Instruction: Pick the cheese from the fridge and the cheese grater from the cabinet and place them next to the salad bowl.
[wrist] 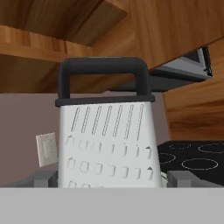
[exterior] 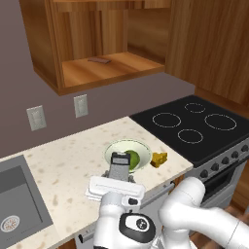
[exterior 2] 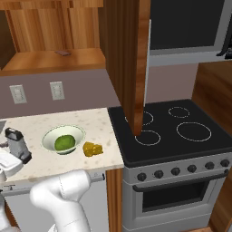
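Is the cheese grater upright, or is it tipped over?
Upright. The cheese grater is held in the gripper above the counter, black handle on top, left of the salad bowl.

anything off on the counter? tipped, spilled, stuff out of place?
Nothing stands out. The cheese grater is held upright above the counter left of the salad bowl, between the gripper's fingertips. The cheese sits just right of the bowl. No spill shows.
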Controlling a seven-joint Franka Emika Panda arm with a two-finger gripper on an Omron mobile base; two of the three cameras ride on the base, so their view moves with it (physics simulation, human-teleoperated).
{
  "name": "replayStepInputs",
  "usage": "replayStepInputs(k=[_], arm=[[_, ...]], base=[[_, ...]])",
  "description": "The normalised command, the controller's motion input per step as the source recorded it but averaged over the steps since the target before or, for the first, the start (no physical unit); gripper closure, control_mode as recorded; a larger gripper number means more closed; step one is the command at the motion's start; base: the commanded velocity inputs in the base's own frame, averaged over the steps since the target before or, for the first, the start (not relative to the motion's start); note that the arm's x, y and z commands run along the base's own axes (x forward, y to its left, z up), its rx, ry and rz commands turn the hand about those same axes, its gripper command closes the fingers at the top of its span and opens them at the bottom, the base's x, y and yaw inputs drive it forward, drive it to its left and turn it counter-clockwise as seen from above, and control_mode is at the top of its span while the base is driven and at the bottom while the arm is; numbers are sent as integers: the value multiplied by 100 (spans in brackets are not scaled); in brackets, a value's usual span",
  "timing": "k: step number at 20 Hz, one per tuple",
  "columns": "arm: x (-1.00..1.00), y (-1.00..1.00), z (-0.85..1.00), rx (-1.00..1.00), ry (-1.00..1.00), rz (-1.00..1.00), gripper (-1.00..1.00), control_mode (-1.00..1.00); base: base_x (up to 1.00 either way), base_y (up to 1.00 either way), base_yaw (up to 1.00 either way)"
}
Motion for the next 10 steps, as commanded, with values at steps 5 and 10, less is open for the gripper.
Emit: replayStepInputs(k=[5, 10], arm=[[6, -9, -51, 0, 1, 0, 100, -100], [11, -2, -37, -1, -2, 0, 100, -100]], base=[[0, 0, 0], [0, 0, 0]])
